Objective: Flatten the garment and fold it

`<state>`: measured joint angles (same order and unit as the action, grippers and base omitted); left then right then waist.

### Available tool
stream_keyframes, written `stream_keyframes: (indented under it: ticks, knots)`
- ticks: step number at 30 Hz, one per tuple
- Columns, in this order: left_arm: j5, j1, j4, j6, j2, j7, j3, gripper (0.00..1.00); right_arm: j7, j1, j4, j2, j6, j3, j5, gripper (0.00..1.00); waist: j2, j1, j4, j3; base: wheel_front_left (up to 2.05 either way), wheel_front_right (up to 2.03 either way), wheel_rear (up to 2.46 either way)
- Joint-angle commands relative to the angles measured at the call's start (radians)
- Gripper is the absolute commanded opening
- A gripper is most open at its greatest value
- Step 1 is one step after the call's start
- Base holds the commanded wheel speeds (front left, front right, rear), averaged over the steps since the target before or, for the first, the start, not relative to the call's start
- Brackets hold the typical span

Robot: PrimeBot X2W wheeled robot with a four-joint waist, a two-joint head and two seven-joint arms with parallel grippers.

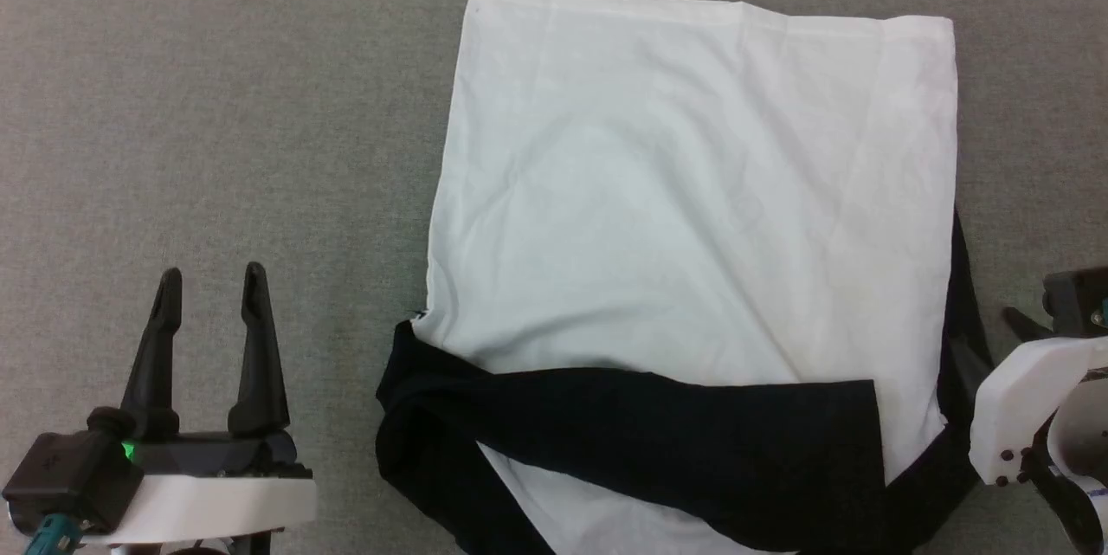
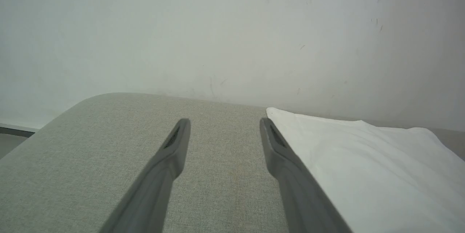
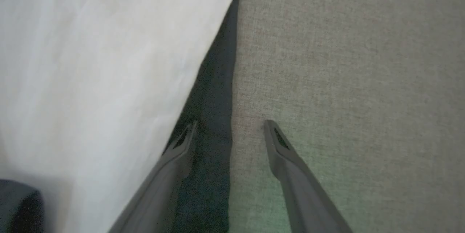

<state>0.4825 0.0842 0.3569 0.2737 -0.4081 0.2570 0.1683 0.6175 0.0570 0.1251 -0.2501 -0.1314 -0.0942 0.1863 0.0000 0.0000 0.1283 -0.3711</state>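
Both grippers stand open. The left gripper [image 1: 212, 276] rests at the lower left of the head view, fingers spread and pointing up the frame, clear of the garment [image 1: 692, 191] and over bare grey surface [image 1: 216, 105]; a small green light [image 1: 128, 451] glows on its base. In its own wrist view the garment's white corner shows just beside the right-hand finger, with a pale wall [image 2: 232, 25] behind.

The right gripper [image 3: 230, 124] is mostly cut off at the right edge of the head view — only its white wrist shell and a dark stub are clear there. In the right wrist view its fingers are parted, one over a black strip [image 3: 218, 91] along the garment's edge, the other over the surface; whether either touches is hard to tell.

The garment lies mid-frame to right in the head view, white body spread fairly flat with light creases. One black sleeve [image 1: 675, 416] is folded across its lower part. The other shows only as that black strip along the right edge, the rest hidden under the white cloth. The frame's bottom edge cuts off the garment's lower part.
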Motion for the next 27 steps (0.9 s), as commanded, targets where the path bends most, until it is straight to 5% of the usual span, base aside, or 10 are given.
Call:
stream_keyframes:
  ticks: [1, 4, 18, 27]
  knots:
    - [0.000, -0.019, -0.004, -0.004, -0.001, 0.003, -0.005, 1.00, 0.017, -0.003, -0.022, 0.001, 0.001, 0.005, 0.005, 0.44, 0.0000, 0.0000, 0.003, -0.005, 0.00, 0.00, 0.00]
    - [0.001, -0.023, -0.005, -0.004, -0.003, 0.002, -0.004, 1.00, 0.028, 0.001, -0.032, 0.005, 0.001, 0.009, 0.008, 0.00, 0.0000, 0.0000, 0.004, -0.009, 0.00, 0.00, 0.00]
    - [0.007, -0.020, -0.015, 0.000, -0.010, -0.008, -0.002, 1.00, -0.101, 0.038, -0.014, 0.017, 0.001, -0.111, -0.055, 0.00, 0.0000, 0.0000, -0.017, 0.020, 0.00, 0.00, 0.00]
    - [0.014, 0.006, -0.015, 0.008, -0.012, -0.019, 0.003, 1.00, -0.164, -0.137, -0.012, 0.147, 0.001, -0.309, -0.070, 0.00, 0.0000, 0.0000, -0.031, 0.061, 0.00, 0.00, 0.00]
